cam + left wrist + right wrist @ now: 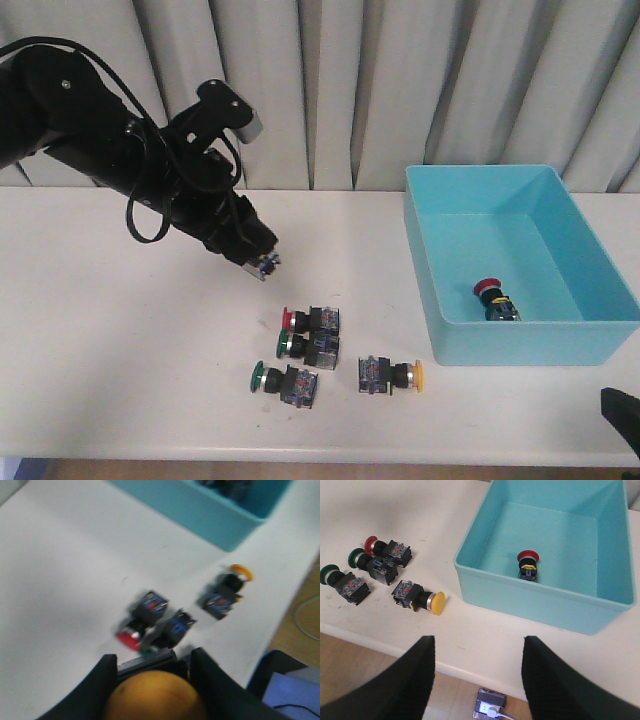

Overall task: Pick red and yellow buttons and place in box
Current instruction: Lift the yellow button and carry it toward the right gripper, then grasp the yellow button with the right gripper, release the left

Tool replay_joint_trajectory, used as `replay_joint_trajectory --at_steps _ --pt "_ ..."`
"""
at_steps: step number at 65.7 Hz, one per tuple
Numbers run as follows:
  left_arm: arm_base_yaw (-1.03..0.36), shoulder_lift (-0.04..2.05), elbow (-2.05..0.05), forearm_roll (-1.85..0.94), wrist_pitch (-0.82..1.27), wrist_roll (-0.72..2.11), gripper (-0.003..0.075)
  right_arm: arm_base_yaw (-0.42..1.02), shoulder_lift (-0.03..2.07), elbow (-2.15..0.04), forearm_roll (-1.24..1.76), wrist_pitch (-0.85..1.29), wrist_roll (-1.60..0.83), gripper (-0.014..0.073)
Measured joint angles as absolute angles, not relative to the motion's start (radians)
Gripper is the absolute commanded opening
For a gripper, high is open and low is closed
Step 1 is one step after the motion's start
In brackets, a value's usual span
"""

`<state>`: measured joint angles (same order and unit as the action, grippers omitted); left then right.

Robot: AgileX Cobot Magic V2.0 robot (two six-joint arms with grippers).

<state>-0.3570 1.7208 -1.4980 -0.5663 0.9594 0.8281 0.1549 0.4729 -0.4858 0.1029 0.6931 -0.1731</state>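
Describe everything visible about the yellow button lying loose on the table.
The yellow button lies on its side on the white table, near the front edge. Its round yellow cap points toward the blue box, without touching it. Behind the cap sit a black collar and a blocky black body with blue and red marks, plastic by the look. It lies apart from the other three buttons, and neither gripper touches it.

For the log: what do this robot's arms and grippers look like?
The left arm is matte black and bulky, with rounded joint housings, a looping black cable and a grey-faced wrist camera block. Both the left gripper and right gripper have broad black fingers; the right fingers look finely textured.
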Motion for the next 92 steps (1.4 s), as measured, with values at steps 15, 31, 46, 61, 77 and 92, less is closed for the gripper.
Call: replay_joint_trajectory --at_steps 15,31,46,61,77,92 --pt "-0.357 1.766 -1.498 -0.905 1.147 1.247 0.0210 0.155 0.482 -0.486 0.113 0.761 -0.173 0.0391" --pt "-0.357 1.841 -1.498 -1.086 1.203 1.470 0.0210 0.155 0.633 -0.557 0.234 0.829 -0.356 0.0480" --pt "-0.357 1.849 -1.498 -1.114 1.203 1.545 0.0210 0.155 0.905 -0.672 0.510 0.829 -0.794 0.0542" --pt "-0.357 1.849 -1.498 -1.115 1.203 1.553 0.0210 0.155 1.173 -0.814 0.787 0.827 -1.257 0.0541" --pt "-0.357 1.849 -1.498 -1.115 1.203 1.553 0.0210 0.155 1.441 -1.039 0.902 0.960 -1.495 0.0541" --pt "-0.357 1.849 -1.498 -1.115 1.203 1.553 0.0210 0.187 1.602 -1.173 0.905 1.035 -1.577 0.0535"
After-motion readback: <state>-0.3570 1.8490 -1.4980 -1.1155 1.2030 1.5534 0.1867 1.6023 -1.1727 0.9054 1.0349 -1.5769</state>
